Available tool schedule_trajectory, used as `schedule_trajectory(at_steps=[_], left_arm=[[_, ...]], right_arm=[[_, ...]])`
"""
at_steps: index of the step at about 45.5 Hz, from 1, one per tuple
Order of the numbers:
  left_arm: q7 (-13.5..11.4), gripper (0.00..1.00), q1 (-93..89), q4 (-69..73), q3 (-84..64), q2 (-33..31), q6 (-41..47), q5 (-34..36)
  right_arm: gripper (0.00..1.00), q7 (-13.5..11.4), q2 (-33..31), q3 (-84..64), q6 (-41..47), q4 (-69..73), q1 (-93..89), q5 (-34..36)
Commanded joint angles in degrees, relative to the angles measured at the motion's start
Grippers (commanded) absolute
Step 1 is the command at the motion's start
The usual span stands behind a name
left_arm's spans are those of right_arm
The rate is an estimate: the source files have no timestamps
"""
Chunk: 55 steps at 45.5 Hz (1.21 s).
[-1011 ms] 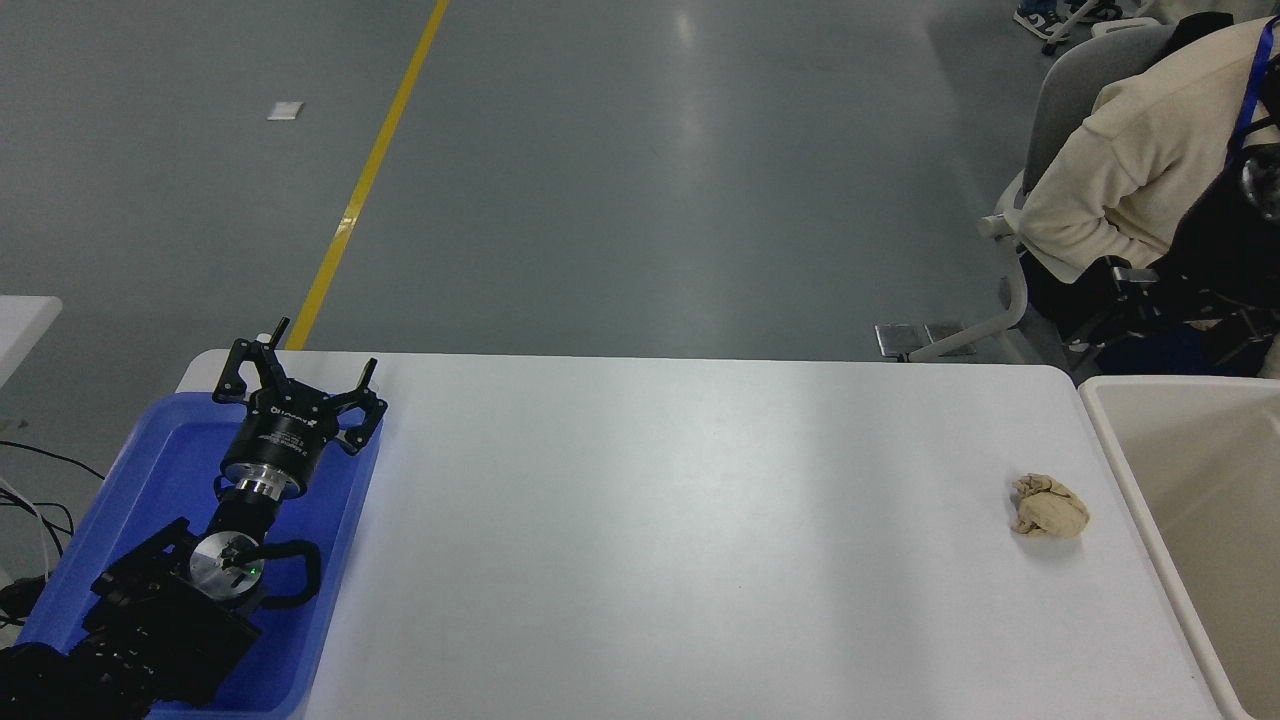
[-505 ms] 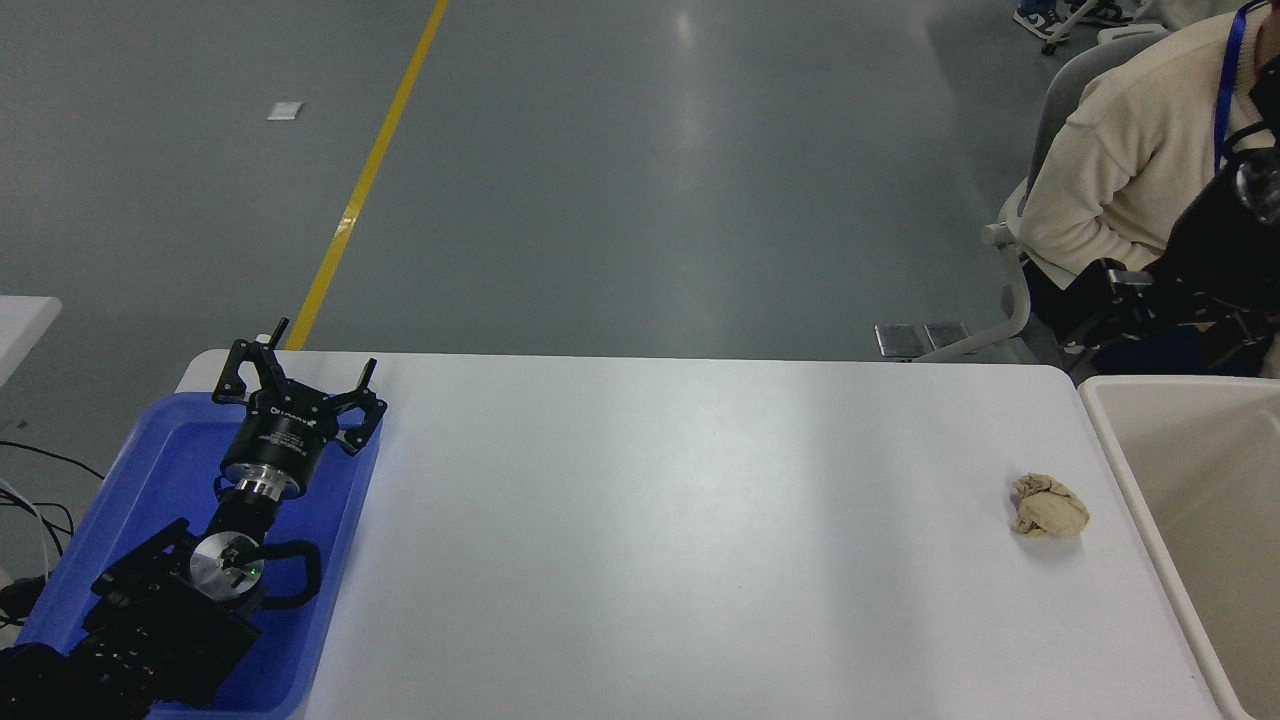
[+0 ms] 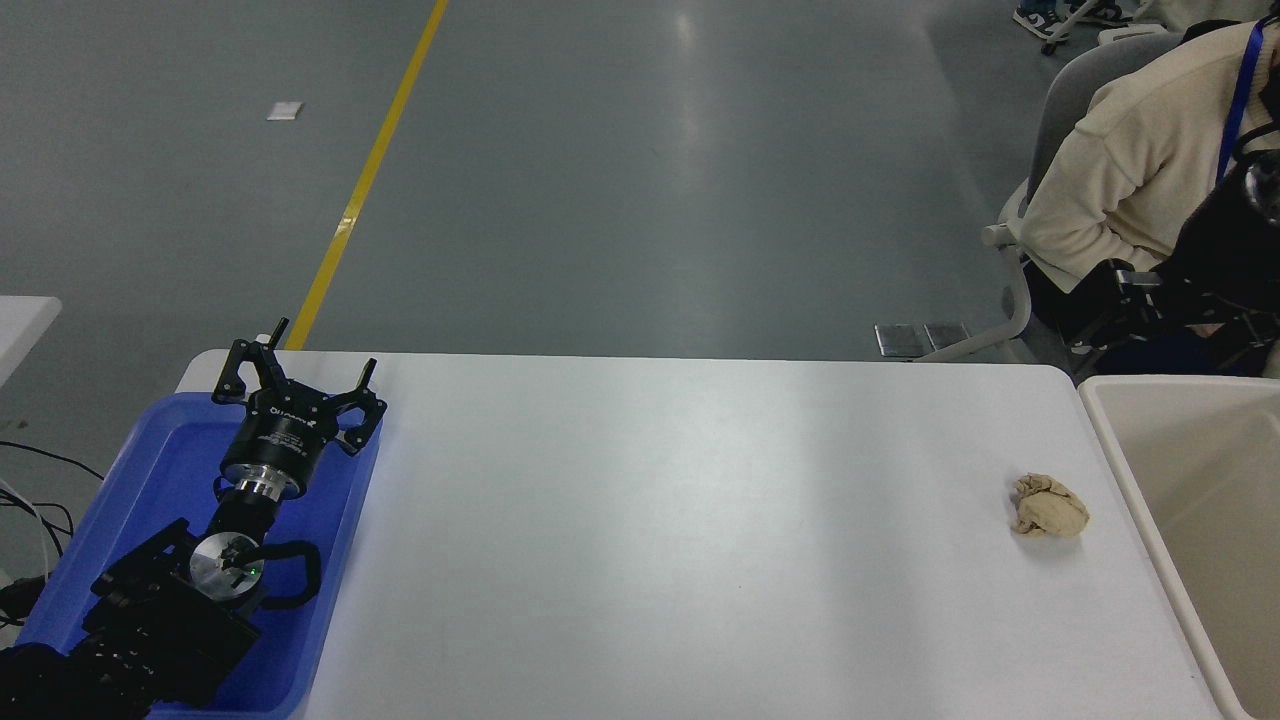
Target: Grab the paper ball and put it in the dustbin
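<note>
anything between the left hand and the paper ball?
Nothing. In the head view, only bare white table lies between the left hand, open over the blue tray, and the paper ball near the dustbin.

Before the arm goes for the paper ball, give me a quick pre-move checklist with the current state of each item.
1. Paper ball lies free on the white table, nothing touching it: ok.
2. Dustbin stands just right of the ball, top open: ok.
3. Table between ball and bin shows no obstacle: ok.
4. Left gripper open, parked over the blue tray, far from the ball: ok.
5. Right gripper ready: ok, open and raised near the bin.
6. Person seated beyond the far right corner, close to the bin: not ok, watch clearance.
</note>
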Motion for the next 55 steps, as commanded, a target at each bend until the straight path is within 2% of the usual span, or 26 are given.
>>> schedule_trajectory(at_steps=[1,12,18,26,33,43,49,55], left_arm=[[0.00,1.00,0.00,0.00,-0.02,0.00,0.00,0.01],[0.00,1.00,0.00,0.00,-0.11,0.00,0.00,0.01],[0.00,1.00,0.00,0.00,-0.11,0.00,0.00,0.01],[0.00,1.00,0.00,0.00,-0.11,0.00,0.00,0.01],[0.00,1.00,0.00,0.00,-0.11,0.00,0.00,0.01],[0.00,1.00,0.00,0.00,-0.20,0.00,0.00,0.01],[0.00,1.00,0.00,0.00,-0.20,0.00,0.00,0.01],[0.00,1.00,0.00,0.00,-0.28,0.00,0.00,0.01]], right_arm=[[1.00,0.00,-0.24,-0.41,0.00,-0.53,-1.32,-0.02],[1.00,0.00,-4.45,1.87,0.00,-1.93,-8.43,-0.02],[1.00,0.00,-10.86,8.45,0.00,-9.83,-19.58,-0.02],[1.00,-0.09,-12.02,14.17,-2.80,-19.68,-33.82,-0.72],[1.00,-0.09,-10.79,20.76,-4.92,-33.12,-49.55,-1.16],[1.00,0.00,-2.27,27.97,-5.01,-55.80,-68.19,-1.25],[1.00,0.00,2.48,28.85,-6.06,-63.01,-73.56,-1.68],[1.00,-0.18,6.35,28.33,-10.98,-69.87,-79.79,-1.95]])
